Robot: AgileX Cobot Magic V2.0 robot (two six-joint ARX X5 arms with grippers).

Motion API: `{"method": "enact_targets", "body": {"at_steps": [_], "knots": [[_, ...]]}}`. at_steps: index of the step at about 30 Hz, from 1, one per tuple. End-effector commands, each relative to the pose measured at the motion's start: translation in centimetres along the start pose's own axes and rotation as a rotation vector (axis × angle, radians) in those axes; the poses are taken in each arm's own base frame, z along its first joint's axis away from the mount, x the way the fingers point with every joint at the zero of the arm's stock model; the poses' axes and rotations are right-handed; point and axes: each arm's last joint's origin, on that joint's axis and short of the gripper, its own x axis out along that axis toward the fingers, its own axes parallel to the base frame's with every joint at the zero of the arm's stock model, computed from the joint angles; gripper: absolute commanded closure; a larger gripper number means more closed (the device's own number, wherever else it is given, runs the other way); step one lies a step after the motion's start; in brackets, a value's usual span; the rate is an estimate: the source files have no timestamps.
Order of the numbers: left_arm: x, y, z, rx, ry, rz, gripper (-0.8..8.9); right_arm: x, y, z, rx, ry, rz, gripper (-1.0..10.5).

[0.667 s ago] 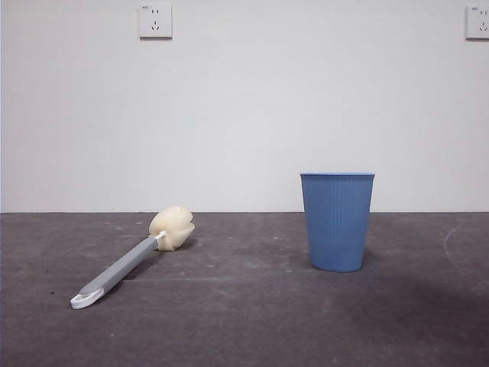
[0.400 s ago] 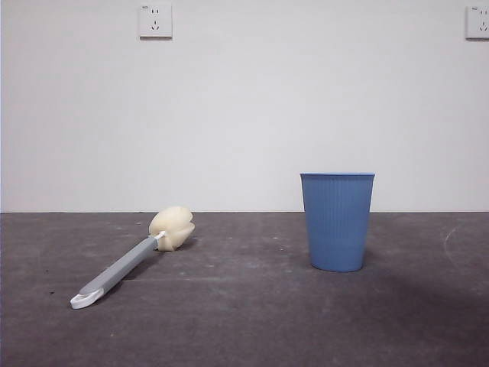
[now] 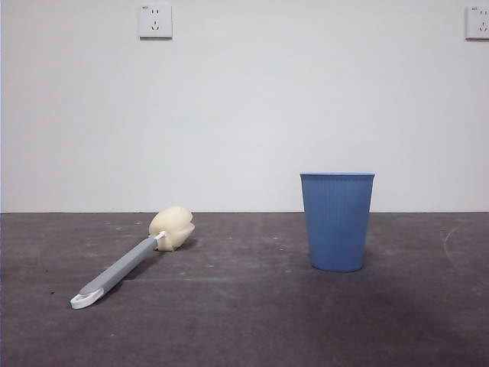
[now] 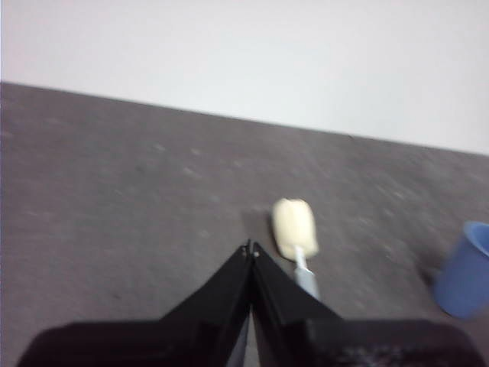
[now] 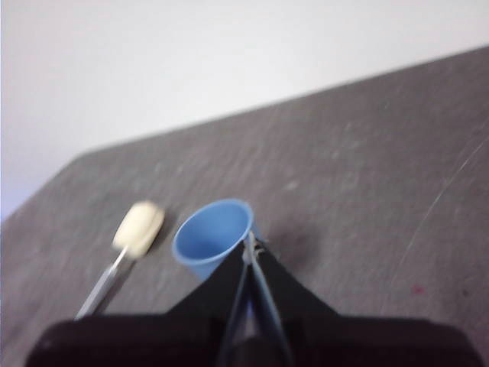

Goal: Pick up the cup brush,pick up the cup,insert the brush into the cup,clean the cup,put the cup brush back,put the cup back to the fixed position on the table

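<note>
The cup brush (image 3: pixel 130 260) lies flat on the table (image 3: pixel 244 321) at the left, cream sponge head toward the back, white looped tip toward the front. The light blue cup (image 3: pixel 337 221) stands upright at the right. Neither arm shows in the front view. In the left wrist view my left gripper (image 4: pixel 250 248) is shut and empty, above the table just short of the cup brush (image 4: pixel 296 229); the cup (image 4: pixel 466 269) is at the edge. In the right wrist view my right gripper (image 5: pixel 252 245) is shut and empty, high above the table, short of the cup (image 5: pixel 212 237); the cup brush (image 5: pixel 126 248) lies beyond.
A white wall stands behind the table with two power sockets (image 3: pixel 155 21) high up. The table's back edge meets the wall. Faint pale scuffs mark the surface at the right.
Nothing has moved in the front view; the shading on the table at the right has shifted a little.
</note>
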Motion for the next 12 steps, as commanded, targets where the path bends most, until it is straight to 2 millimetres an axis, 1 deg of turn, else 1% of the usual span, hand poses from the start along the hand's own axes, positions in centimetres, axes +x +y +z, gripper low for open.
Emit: {"method": "enact_targets", "body": {"at_steps": [1,7,10,12], "knots": [[-0.2,-0.5,1.5,0.017,0.048,-0.044,8.2,-0.1,0.8,2.1,-0.083,0.079,0.028,9.6],[-0.3,-1.5,4.5,0.037,0.199,-0.135,8.2,-0.7,2.3,6.3,-0.171,0.254,0.029,9.6],[-0.3,-1.9,5.7,0.052,0.273,-0.17,8.2,-1.1,2.8,8.0,-0.195,0.329,0.03,9.6],[-0.2,-2.1,6.4,0.063,0.31,-0.191,8.2,-1.3,3.3,8.9,-0.203,0.384,0.059,9.6]]}}
